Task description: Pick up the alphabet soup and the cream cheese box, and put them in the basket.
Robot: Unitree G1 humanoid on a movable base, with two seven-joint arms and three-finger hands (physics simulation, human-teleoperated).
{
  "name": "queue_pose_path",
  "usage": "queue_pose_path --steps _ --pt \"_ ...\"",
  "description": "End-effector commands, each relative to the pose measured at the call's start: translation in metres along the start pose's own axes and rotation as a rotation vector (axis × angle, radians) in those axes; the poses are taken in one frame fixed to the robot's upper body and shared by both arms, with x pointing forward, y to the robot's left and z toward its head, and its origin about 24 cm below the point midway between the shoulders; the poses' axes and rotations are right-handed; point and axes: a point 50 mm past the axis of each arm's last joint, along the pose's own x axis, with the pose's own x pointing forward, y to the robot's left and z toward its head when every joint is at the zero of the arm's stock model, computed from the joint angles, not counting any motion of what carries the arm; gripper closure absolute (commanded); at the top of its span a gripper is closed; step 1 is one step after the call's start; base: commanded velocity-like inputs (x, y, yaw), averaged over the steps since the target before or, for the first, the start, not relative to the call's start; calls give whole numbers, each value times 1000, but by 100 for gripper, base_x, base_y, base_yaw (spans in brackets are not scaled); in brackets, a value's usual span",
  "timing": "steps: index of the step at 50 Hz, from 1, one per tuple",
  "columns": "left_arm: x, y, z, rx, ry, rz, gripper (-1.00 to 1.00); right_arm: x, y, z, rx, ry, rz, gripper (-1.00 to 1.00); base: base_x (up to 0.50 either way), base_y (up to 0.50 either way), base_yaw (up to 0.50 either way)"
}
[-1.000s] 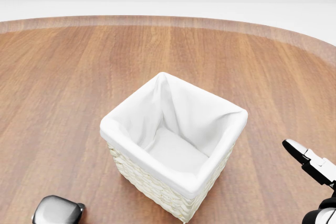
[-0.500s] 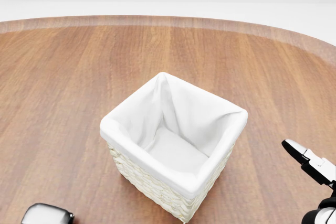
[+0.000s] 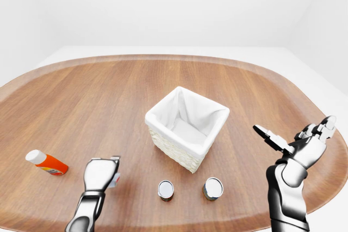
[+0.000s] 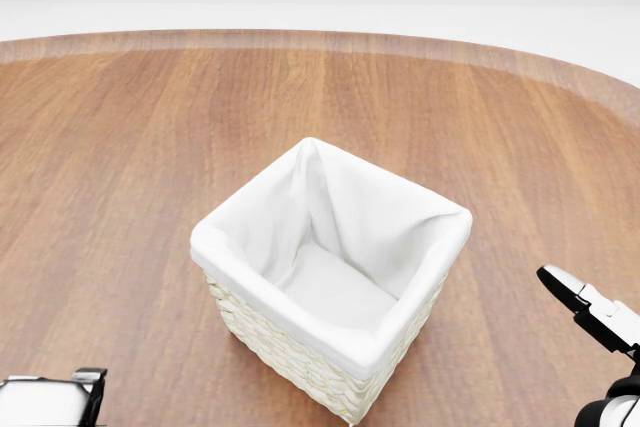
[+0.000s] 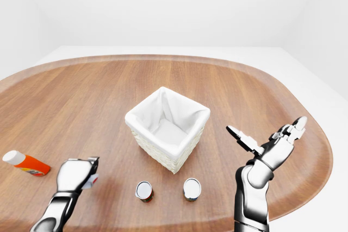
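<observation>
The white-lined wicker basket point(image 3: 174, 153) stands mid-table and is empty; the head view shows it too point(image 4: 290, 357). Two small cans stand below it in the left-eye view: one with a reddish side point(image 3: 166, 189) and one with a greenish side point(image 3: 213, 188). I cannot read their labels. My left hand point(image 3: 101, 171) is lowered over a small red-and-white thing point(image 3: 116, 180) at the lower left. The hand hides most of it, and its grip does not show. My right hand point(image 3: 293, 134) is open with fingers spread, raised right of the basket and holding nothing.
An orange bottle with a white cap point(image 3: 46, 162) lies at the far left of the oval wooden table point(image 3: 109, 96). The tabletop runs on below the cans. White floor and walls surround the table.
In the head view my left hand has slid left toward the bottom-left corner. The right hand and the basket have not moved.
</observation>
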Motion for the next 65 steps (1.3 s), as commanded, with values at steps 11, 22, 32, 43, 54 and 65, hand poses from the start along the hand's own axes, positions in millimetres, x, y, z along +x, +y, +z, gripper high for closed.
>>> queue_pose_path --steps 11,22,32,43,54,65 --pt "13 21 -3 -178 116 117 100 0 0 1 2 -5 1 -100 0 0 0" --pt "25 56 -5 -280 162 290 100 0 0 -1 -1 3 -1 -100 0 0 0" --pt "31 100 -9 -338 176 442 100 1 0 0 5 1 -1 -100 0 0 0" --pt "39 134 -3 -356 123 488 100 1 0 0 6 2 -1 -100 0 0 0" --pt "59 168 6 -357 41 517 100 2 0 -1 5 4 -1 -100 0 0 0" --pt "83 206 27 -290 -70 526 100 1 1 -1 0 3 2 -100 0 0 0"
